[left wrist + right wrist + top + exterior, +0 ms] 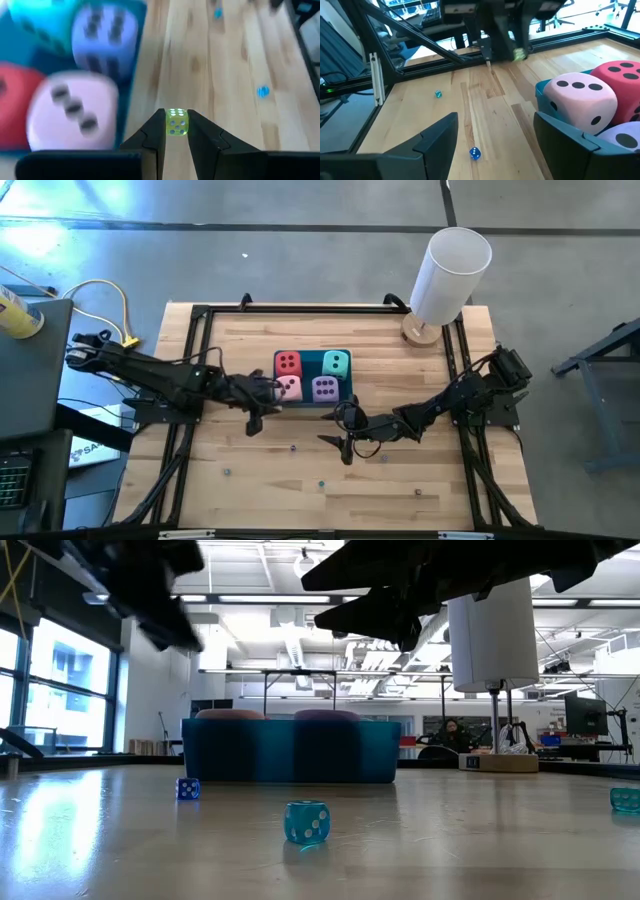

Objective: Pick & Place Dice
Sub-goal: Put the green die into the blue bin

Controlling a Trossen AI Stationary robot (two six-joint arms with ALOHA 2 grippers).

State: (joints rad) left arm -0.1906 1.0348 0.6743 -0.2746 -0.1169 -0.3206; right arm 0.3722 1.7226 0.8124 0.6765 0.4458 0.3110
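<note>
Left gripper (176,131) is pinching a small yellow die (176,121) just beside the blue tray (341,399); right gripper (495,132) is gaping wide over bare wood.

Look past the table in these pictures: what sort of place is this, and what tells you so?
Probably a robotics lab or open workshop: bare ceiling ducts, a concrete floor around the framed wooden table, and a person at a desk among screens.

Two dark jointed arms, black wedge-shaped fingers (152,142)

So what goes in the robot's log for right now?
left tool: shut on small yellow die | right tool: open | four big dice in blue tray
</note>
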